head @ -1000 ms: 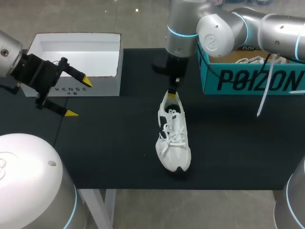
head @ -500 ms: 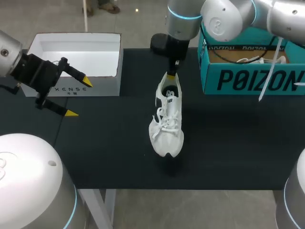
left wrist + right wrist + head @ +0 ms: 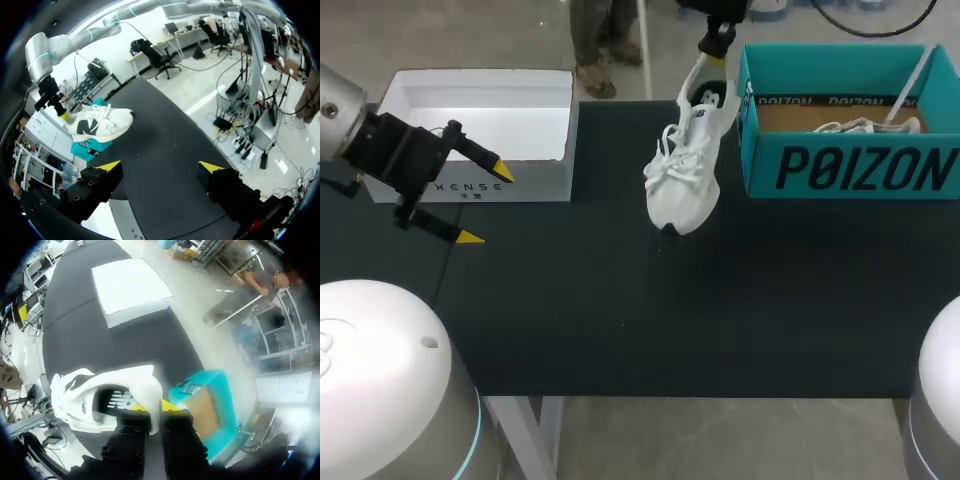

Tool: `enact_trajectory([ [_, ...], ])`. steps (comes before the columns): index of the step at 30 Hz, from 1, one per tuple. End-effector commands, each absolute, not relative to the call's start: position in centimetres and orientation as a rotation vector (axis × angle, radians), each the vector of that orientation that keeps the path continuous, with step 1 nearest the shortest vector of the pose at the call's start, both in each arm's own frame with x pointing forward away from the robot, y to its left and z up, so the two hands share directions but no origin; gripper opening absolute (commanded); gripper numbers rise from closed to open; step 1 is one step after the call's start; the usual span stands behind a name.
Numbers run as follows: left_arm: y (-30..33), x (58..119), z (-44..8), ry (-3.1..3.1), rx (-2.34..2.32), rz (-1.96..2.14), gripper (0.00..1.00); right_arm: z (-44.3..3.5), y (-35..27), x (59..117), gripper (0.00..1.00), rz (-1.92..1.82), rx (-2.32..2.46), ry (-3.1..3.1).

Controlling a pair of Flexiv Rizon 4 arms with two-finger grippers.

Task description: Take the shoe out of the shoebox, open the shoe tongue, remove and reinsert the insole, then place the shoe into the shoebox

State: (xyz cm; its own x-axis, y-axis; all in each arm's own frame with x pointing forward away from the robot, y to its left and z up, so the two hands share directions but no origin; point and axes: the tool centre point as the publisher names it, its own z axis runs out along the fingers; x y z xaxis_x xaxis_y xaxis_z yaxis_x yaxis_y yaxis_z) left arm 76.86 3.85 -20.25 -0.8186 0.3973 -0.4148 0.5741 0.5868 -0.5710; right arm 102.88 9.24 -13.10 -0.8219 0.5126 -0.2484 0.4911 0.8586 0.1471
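Note:
A white sneaker [image 3: 685, 170] hangs in the air with its toe down, just left of the teal shoebox [image 3: 850, 170]. My right gripper [image 3: 715, 42] is shut on its heel collar, one finger inside the shoe and one outside, as the right wrist view shows with the sneaker [image 3: 100, 390] under the gripper [image 3: 152, 407]. My left gripper [image 3: 478, 200] stands open and empty over the table's left side, in front of the white box [image 3: 480, 110]. From the left wrist, the sneaker [image 3: 97, 125] hangs far ahead of the open left gripper [image 3: 160, 167].
The teal shoebox [image 3: 205, 400] stands open at the back right with another white shoe [image 3: 860, 126] lying in it. The open white box [image 3: 132, 290] stands at the back left. Black table surface [image 3: 620, 300] lies between and in front of them.
My right arm has lifted the sneaker off the table and carried it back and to the right, up beside the teal shoebox. The left arm has not moved.

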Motion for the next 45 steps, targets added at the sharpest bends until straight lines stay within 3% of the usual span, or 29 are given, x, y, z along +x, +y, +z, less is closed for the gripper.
enact_trajectory([
  [1,3.9,76.8,-20.2,2.579,0.804,-1.050,1.00,-8.9,5.5,102.5,0.00,0.112,0.892,2.717],
  [7,3.9,76.8,-20.2,2.579,0.804,-1.050,1.00,-8.4,0.2,103.0,0.00,0.125,1.014,2.653],
  [28,3.9,76.8,-20.2,2.579,0.804,-1.050,1.00,-8.4,0.2,103.0,0.00,0.125,1.014,2.653],
  [45,3.9,76.8,-20.2,2.579,0.804,-1.050,1.00,-10.6,-12.0,104.5,0.00,0.489,2.039,2.260],
])
